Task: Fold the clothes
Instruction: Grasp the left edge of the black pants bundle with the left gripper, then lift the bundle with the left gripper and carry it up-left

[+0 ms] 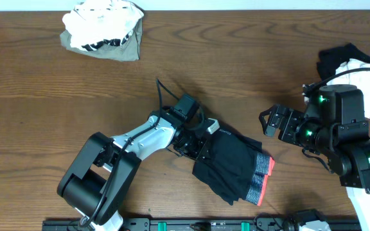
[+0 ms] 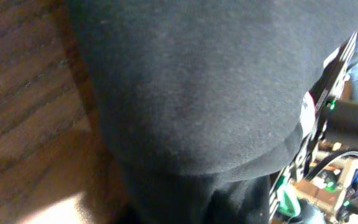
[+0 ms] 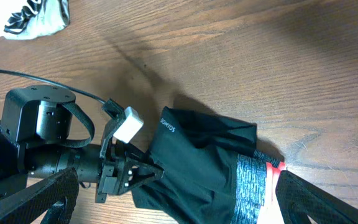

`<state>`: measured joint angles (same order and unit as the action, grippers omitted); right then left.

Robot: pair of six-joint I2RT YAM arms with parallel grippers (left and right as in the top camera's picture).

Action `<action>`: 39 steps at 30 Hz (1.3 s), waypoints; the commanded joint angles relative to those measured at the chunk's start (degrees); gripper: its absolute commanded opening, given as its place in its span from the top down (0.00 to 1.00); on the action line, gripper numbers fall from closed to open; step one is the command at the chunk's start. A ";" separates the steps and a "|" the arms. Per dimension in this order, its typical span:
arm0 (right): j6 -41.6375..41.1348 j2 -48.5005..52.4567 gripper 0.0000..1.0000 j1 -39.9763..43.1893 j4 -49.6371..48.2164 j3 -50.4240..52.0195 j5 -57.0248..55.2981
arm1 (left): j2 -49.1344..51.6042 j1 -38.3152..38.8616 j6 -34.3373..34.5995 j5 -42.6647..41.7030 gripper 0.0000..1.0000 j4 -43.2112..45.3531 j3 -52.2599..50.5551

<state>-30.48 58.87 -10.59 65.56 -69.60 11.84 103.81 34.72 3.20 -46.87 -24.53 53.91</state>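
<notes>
The black garment (image 2: 191, 93) fills the left wrist view, hiding the fingers there. From the right wrist the left gripper (image 3: 146, 175) shows clenched on the garment's left edge, with its grey band (image 1: 257, 186) and coral edge (image 1: 272, 165) at the far end. The right gripper (image 1: 270, 120) hangs spread wide and empty just right of the garment; a white-olive pile (image 1: 101, 29) lies well to the garment's upper left, a black-white heap (image 1: 355, 64), partly behind the right arm (image 1: 345, 122), to its upper right. Small white lettering (image 3: 168, 121) near the gripped edge seems to read DOMYOS.
</notes>
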 commanded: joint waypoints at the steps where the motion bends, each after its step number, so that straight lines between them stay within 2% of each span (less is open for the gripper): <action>1: 1.03 0.02 0.01 0.46 0.22 -0.74 0.20 | 0.42 0.13 -0.33 -0.70 0.94 0.72 -0.24; 6: 1.86 0.02 0.01 0.46 0.98 -0.72 0.17 | 0.42 -0.50 3.91 0.92 0.94 4.55 -0.24; 13: 1.90 0.02 0.01 0.46 2.95 -0.72 -0.90 | 0.42 -6.21 15.10 11.72 0.94 8.22 -0.24; 20: 1.90 0.02 0.01 0.46 3.48 -0.72 -0.90 | 0.42 -19.41 21.49 17.84 0.94 7.21 -0.24; 29: 1.90 0.02 0.01 0.46 3.67 -0.72 -0.90 | 0.42 -35.21 23.02 17.14 0.93 4.00 -0.24; 33: 1.90 0.02 0.01 0.46 3.45 -0.72 -0.90 | 0.42 -37.42 22.51 16.85 0.19 1.18 -0.24; 34: 1.90 0.02 0.01 0.46 3.43 -0.72 -0.90 | 0.42 -37.55 21.03 16.13 0.09 0.98 -0.24; 36: 1.90 0.02 0.01 0.46 3.45 -0.72 -0.90 | 0.42 -37.55 17.70 14.19 0.02 1.03 -0.24; 39: 1.90 0.02 0.01 0.46 3.45 -0.72 -0.90 | 0.39 -37.55 17.00 12.81 0.00 1.77 -0.22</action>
<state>-29.47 58.87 -10.59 69.14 -69.60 11.55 102.26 -2.52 23.18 -36.07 -22.48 55.02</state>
